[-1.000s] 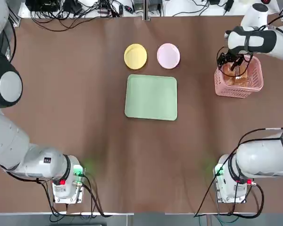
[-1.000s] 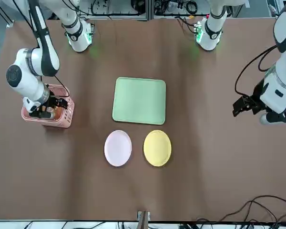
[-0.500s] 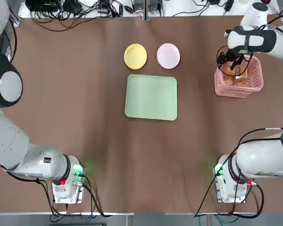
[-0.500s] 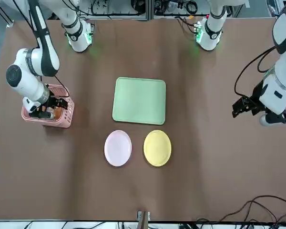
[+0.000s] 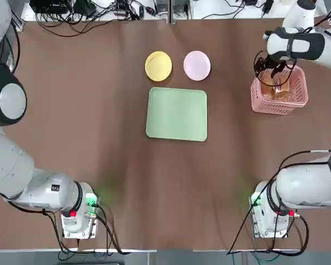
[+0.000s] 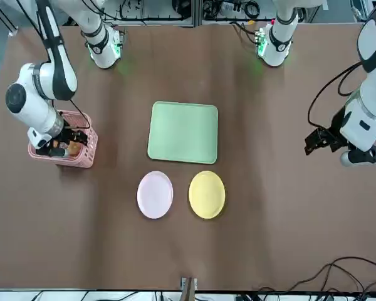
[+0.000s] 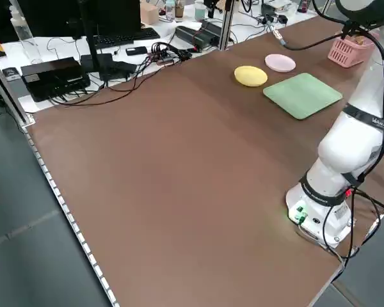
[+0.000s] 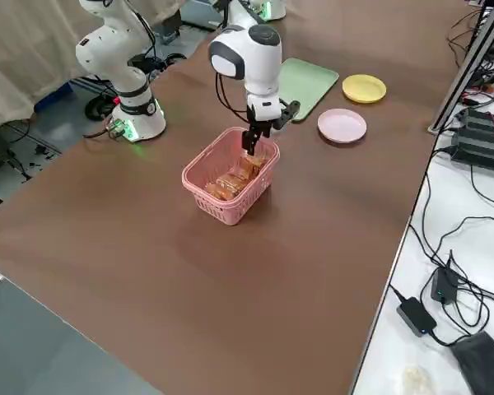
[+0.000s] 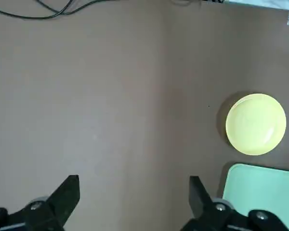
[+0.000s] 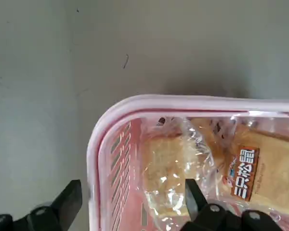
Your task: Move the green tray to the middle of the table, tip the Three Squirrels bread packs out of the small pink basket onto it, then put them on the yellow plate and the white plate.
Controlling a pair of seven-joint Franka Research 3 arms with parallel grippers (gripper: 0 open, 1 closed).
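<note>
Green tray (image 5: 177, 114) lies flat at mid-table. Yellow plate (image 5: 158, 65) and white plate (image 5: 197, 65) sit side by side just beyond its far edge, yellow on the robot's left; both plates and the tray carry nothing.

Small pink basket (image 5: 279, 91) stands upright on the robot's far right, well apart from the tray. Three Squirrels bread packs (image 10: 216, 159) lie inside it, clear wrappers over golden-brown slices; exact count cannot be told.

Right gripper (image 8: 258, 140) hangs pointing down over the basket's rim on the side nearest the tray. Fingers are spread wide and hold nothing. In the right wrist view one finger stands outside the pink wall and the other over the packs inside, so the wall lies between them. Whether either finger touches the rim cannot be told.

Left gripper (image 9: 135, 197) sits off on the robot's far left, raised above bare brown table (image 5: 88, 121), jaws released and empty. Its wrist view catches the yellow plate and a corner of the tray.
</note>
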